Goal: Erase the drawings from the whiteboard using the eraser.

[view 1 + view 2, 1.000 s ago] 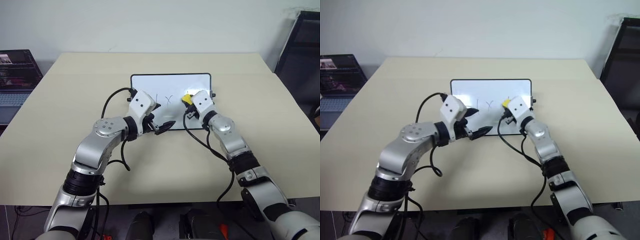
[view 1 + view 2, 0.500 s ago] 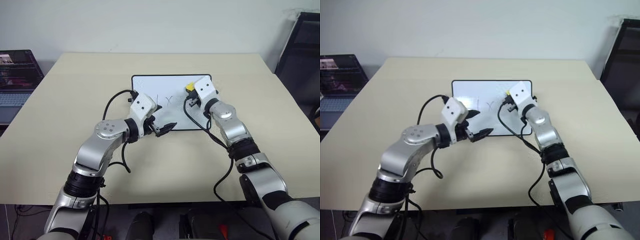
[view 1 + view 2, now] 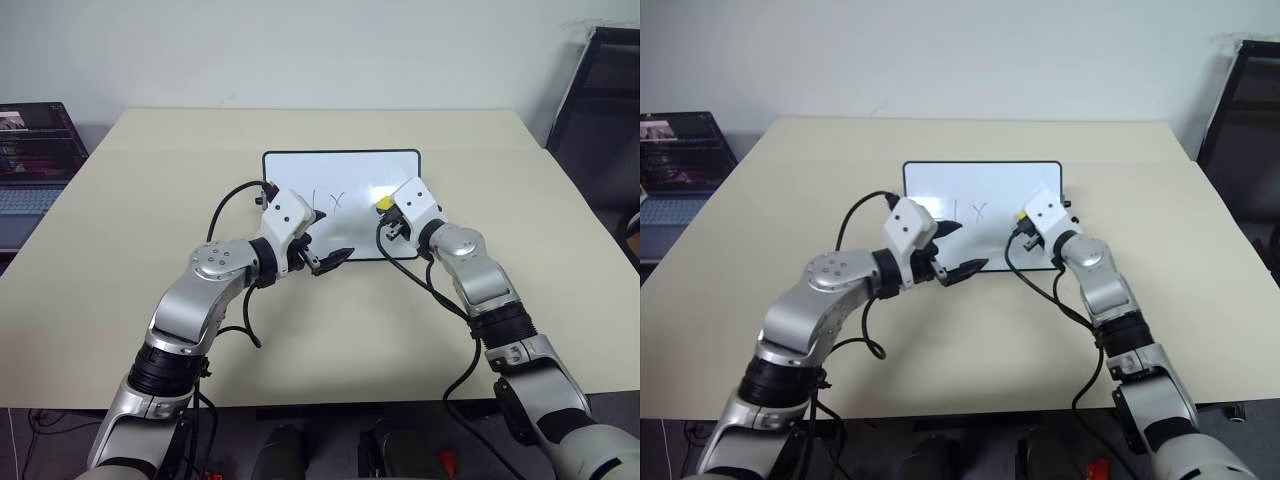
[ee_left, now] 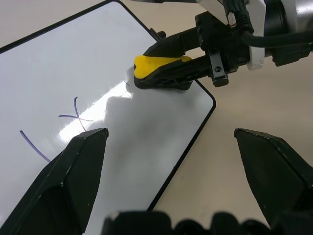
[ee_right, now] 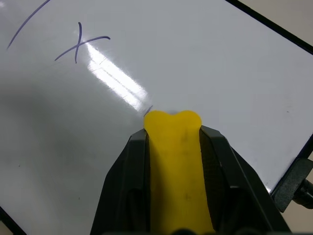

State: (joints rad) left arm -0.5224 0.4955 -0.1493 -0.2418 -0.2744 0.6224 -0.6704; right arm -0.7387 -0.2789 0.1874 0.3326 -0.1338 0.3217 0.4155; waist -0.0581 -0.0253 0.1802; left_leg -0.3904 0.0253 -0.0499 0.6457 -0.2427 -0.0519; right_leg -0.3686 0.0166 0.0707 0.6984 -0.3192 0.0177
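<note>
The whiteboard [image 3: 340, 168] lies flat in the middle of the beige table. The drawings, a small "x" [image 3: 337, 199] and a curved line [image 3: 314, 196], sit left of its centre. They also show in the right wrist view, as the "x" [image 5: 80, 43] and the line [image 5: 27, 22]. My right gripper [image 3: 386, 206] is shut on the yellow eraser [image 5: 176, 161], which presses on the board's right part. A tiny stroke [image 5: 148, 109] peeks out at the eraser's tip. My left gripper [image 3: 328, 237] is open over the board's near edge, holding nothing.
A laptop [image 3: 30, 160] sits on a side stand off the table's left. A black frame [image 3: 600, 100] stands at the far right. Black cables loop from both wrists over the table in front of the board.
My right gripper slid the eraser toward the board's far edge, then back toward me and slightly right. The left gripper stayed where it was.
</note>
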